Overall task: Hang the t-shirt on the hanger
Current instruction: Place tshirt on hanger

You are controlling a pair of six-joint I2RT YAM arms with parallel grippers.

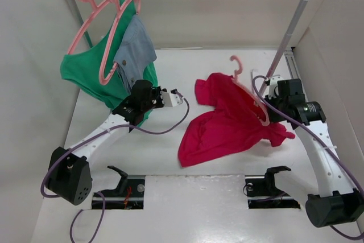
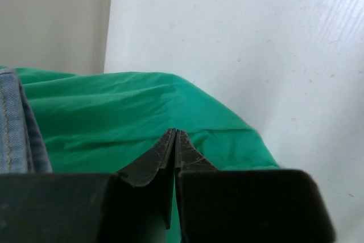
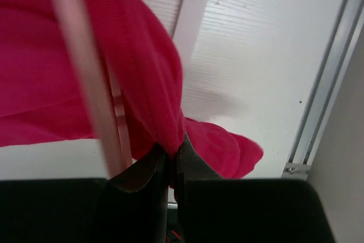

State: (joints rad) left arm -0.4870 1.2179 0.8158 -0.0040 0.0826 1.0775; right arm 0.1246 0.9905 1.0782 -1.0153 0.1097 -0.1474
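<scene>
View from above: the t-shirt (image 1: pixel 227 120) lies crumpled on the table (image 1: pixel 159 157), right of centre. The hanger (image 1: pixel 250 92) runs diagonally across its rear right part, with the hook toward the back wall and the other end beside my right gripper (image 1: pixel 266 107). From that gripper the bulk of the t-shirt spreads leftward and toward the arm bases.

Left wrist view: my left gripper (image 2: pixel 174 136) is fully closed and holds nothing. A green garment (image 2: pixel 125 112) lies directly ahead, with a blue denim garment (image 2: pixel 11 123) at the left edge. Neither t-shirt nor hanger appears here. Judgement: this arm is the farther one from the work.

Right wrist view: my right fingers are closed with a fold of the red t-shirt pinched between them. The hanger's pink bar passes just left of the pinch, blurred. I cannot tell whether it is also in the grip. The white rack post (image 3: pixel 190 15) stands beyond.
</scene>
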